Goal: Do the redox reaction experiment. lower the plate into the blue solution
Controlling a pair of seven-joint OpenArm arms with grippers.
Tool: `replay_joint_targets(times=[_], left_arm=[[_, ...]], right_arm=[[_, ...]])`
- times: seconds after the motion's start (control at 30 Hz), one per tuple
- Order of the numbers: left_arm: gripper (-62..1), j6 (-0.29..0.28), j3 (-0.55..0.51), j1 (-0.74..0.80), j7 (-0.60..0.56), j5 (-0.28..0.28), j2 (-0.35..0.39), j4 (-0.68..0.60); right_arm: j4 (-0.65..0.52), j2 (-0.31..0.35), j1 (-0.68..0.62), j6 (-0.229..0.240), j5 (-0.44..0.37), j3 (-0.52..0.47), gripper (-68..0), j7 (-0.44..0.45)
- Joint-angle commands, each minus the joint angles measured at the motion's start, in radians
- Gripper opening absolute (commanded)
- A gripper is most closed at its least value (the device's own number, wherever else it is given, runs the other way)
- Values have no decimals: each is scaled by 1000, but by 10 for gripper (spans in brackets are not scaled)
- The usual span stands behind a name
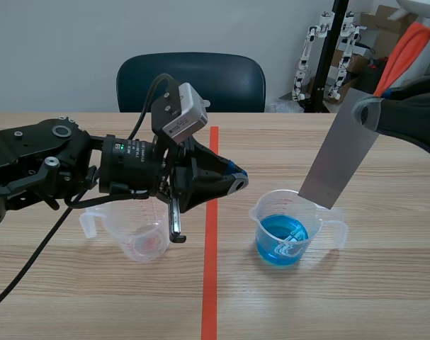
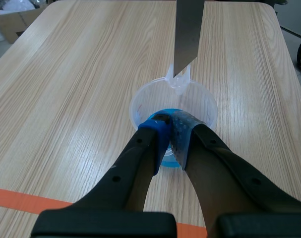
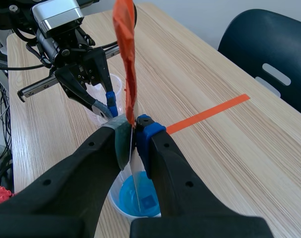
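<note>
Right jaws clamping plate [image 1: 338, 159], over blue solution [image 1: 281, 239]

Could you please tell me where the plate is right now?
The plate hangs tilted at the scene view's right, held by the right gripper, its lower end at the far rim of the beaker of blue solution.

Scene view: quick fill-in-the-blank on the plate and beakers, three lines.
The grey plate is pinched by the fingers of the ___ arm.
The beaker below it holds ___ liquid.
The tape line runs ___ that beaker and the clear beaker.
Missing: right; blue; between.
</note>
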State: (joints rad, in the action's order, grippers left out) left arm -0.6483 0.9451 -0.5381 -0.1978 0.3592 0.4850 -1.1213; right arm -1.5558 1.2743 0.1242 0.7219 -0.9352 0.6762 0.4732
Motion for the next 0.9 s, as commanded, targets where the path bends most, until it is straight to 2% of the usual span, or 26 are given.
replay_joint_targets(times=[0.0,0.47,0.6,0.87], left_arm=[[-594,2,-1,-14,-14,14,-5,-16],[-594,2,-1,-14,-14,14,-5,-16],[-594,2,-1,-14,-14,14,-5,-16],[-594,3,-1,-14,-14,14,-5,-16]], right_arm=[[-5,11,28,4,-19,-6,-669,27],[-5,10,28,-4,-19,-6,-669,31],[-5,-5,28,-30,-15,-6,-669,24],[-5,-29,29,-29,-5,-6,-669,15]])
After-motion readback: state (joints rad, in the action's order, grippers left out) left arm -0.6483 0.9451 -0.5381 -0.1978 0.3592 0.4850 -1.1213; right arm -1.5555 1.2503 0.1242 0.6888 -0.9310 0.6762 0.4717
